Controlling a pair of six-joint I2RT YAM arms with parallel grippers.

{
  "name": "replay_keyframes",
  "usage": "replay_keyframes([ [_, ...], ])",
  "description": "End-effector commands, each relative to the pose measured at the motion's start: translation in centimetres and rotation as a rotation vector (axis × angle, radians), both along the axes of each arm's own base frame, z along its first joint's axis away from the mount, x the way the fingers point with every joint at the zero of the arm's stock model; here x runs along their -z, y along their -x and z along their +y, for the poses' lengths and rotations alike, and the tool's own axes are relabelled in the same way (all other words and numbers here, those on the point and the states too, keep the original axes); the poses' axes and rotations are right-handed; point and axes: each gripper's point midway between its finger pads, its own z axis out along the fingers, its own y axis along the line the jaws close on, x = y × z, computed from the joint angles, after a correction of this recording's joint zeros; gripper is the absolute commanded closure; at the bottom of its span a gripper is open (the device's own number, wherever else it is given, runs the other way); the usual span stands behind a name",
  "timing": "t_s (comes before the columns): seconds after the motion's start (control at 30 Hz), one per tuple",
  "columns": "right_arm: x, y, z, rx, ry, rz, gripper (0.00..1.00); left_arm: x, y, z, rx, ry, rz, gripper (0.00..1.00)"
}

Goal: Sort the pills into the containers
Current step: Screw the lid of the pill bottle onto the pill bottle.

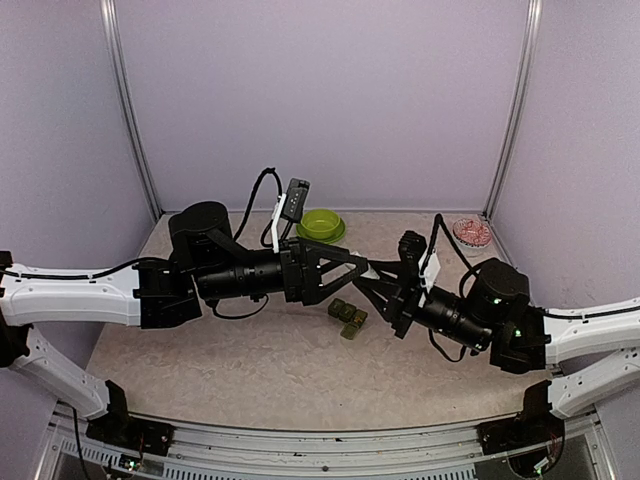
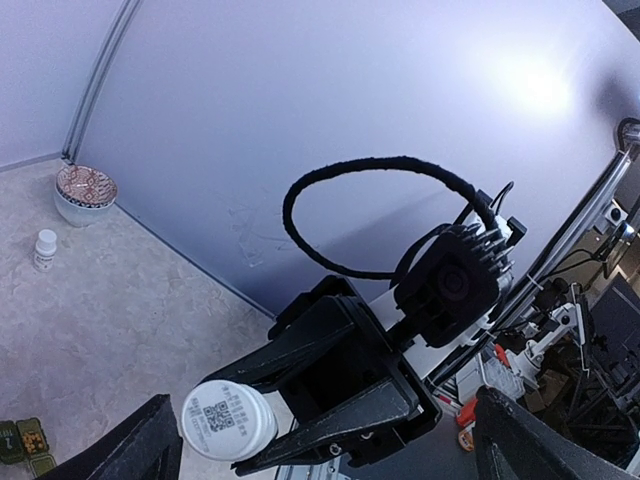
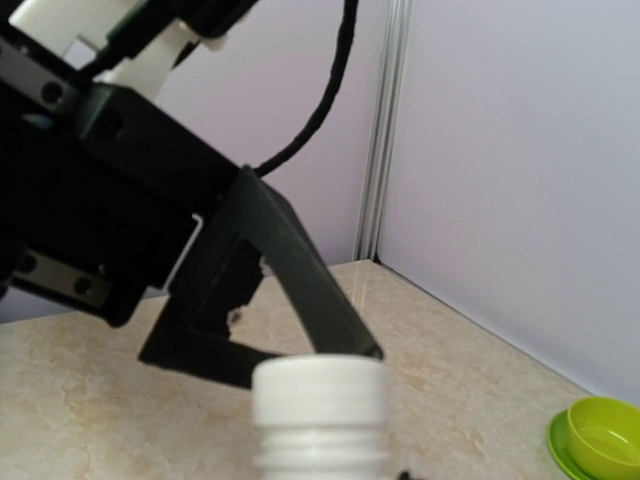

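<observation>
In the top view I see both arms reaching in high over the desk (image 1: 250,370), meeting tip to tip just right of centre. The left gripper (image 1: 360,266) is released, its fingers spread. The right gripper (image 1: 374,279) is clenched. The pill box (image 1: 348,318) lies on the desk just below that meeting point, apart from both grippers. The pills are too small for me to make out. A lime green bowl (image 1: 321,224) sits at the upper centre near the back wall, and a patterned bowl (image 1: 472,232) sits in the upper right corner by the desk's side edge. A broad stretch of bare desk runs from the pill box down to the near edge.

In the left wrist view, my own fingers (image 2: 135,450) stand wide apart at the two lower corners. Between them the right gripper grasps a white bottle (image 2: 228,420), with its coded end towards the lens. The pill box shows at the lower left edge. The patterned bowl and a small white bottle (image 2: 45,248) stand at the upper left against the wall, with open desk between them and the pill box.

In the right wrist view, the white bottle's top fills the bottom centre. One black finger of the left gripper slants down to just beside it, and I cannot tell whether they touch. The lime green bowl sits at the lower right, near the wall.
</observation>
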Motion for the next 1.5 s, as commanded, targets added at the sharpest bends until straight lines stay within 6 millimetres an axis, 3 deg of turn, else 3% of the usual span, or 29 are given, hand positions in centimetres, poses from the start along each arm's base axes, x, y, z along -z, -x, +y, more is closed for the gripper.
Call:
replay_keyframes([
  [0.0,-1.2,-0.1,0.5,-0.003,-0.020,-0.021,0.89,-1.2,0.5,-0.3,0.022,0.032,-0.020,0.01],
  [0.73,0.0,0.3,2.8,-0.078,0.003,0.007,0.89,-1.9,1.4,-0.6,0.072,0.055,-0.027,0.01],
  [0.9,-0.6,0.6,2.4,-0.081,-0.012,-0.006,0.89,-1.6,0.9,-0.1,0.037,0.048,-0.031,0.01],
  [1.27,-2.9,-0.1,-1.4,0.045,-0.047,-0.053,0.89,-0.6,0.2,0.3,0.000,0.015,-0.017,0.01],
  [1.47,-2.1,-0.4,-0.9,0.048,-0.028,-0.038,0.89,-1.0,0.6,0.2,0.018,0.033,-0.023,0.01],
])
